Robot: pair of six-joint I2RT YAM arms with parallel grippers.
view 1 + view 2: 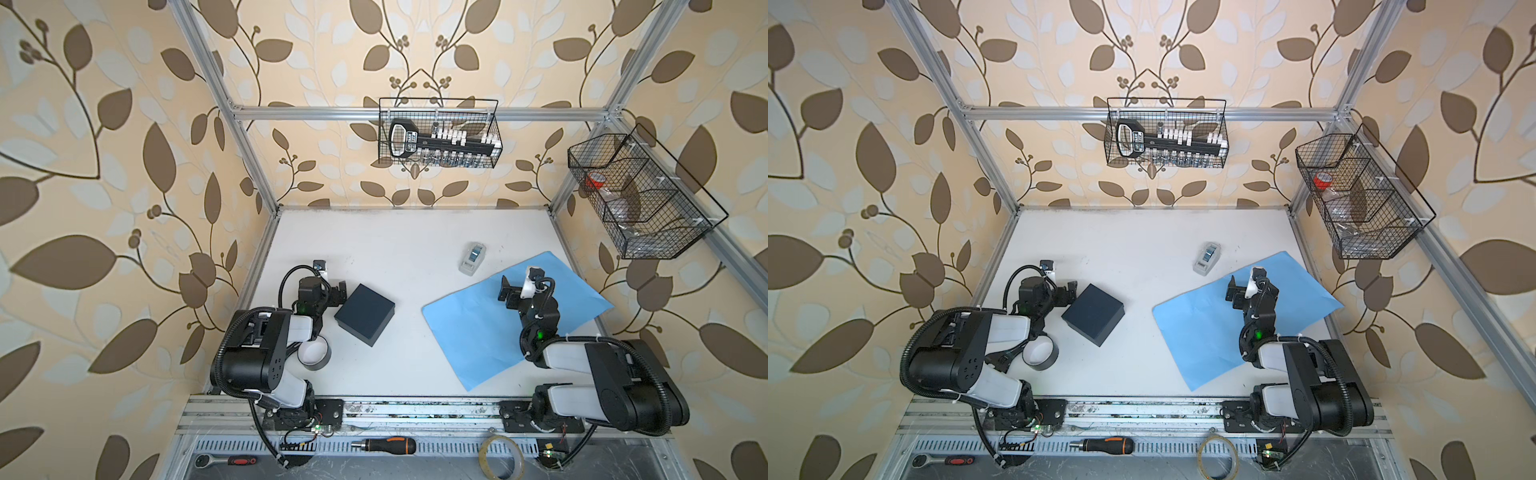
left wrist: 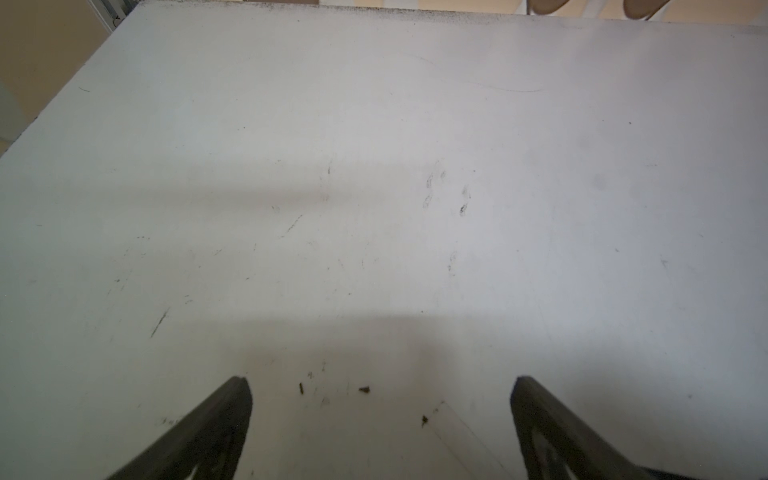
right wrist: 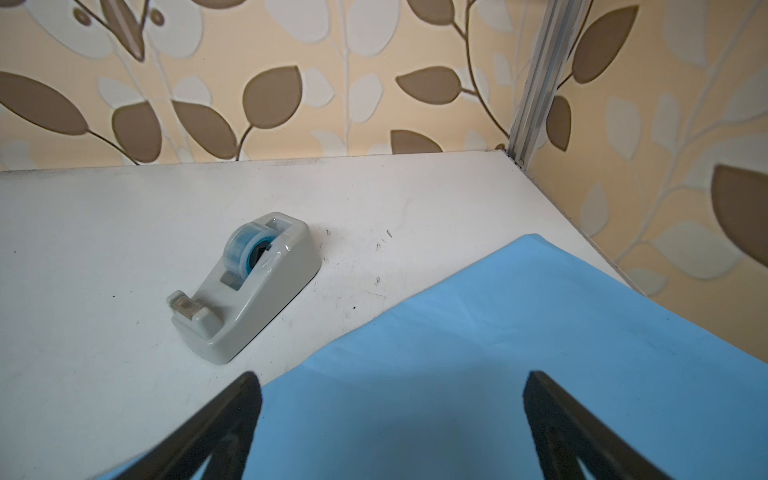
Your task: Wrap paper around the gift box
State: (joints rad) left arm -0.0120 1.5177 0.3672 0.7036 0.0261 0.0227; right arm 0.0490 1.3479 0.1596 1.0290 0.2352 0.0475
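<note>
The gift box (image 1: 365, 314) (image 1: 1093, 314), dark navy and square, sits lid-up on the white table (image 1: 395, 249), left of centre in both top views. The light blue paper (image 1: 469, 332) (image 1: 1200, 332) (image 3: 498, 332) lies flat to its right, skewed, apart from the box. My left gripper (image 1: 338, 291) (image 1: 1069, 291) (image 2: 380, 380) hovers just beside the box's far-left corner, open, with only bare table between its fingers; its wrist view shows only a sliver of the box. Over the paper's far part my right gripper (image 1: 508, 291) (image 1: 1234, 291) (image 3: 390, 376) stands open and empty.
A grey tape dispenser (image 1: 472, 258) (image 3: 245, 286) stands beyond the paper. A black tape roll (image 1: 314, 353) lies under the left arm. Wire baskets hang on the back rail (image 1: 440, 133) and the right rail (image 1: 640, 195). A screwdriver (image 1: 384, 445) and a clear tape roll (image 1: 500, 457) lie in front of the table.
</note>
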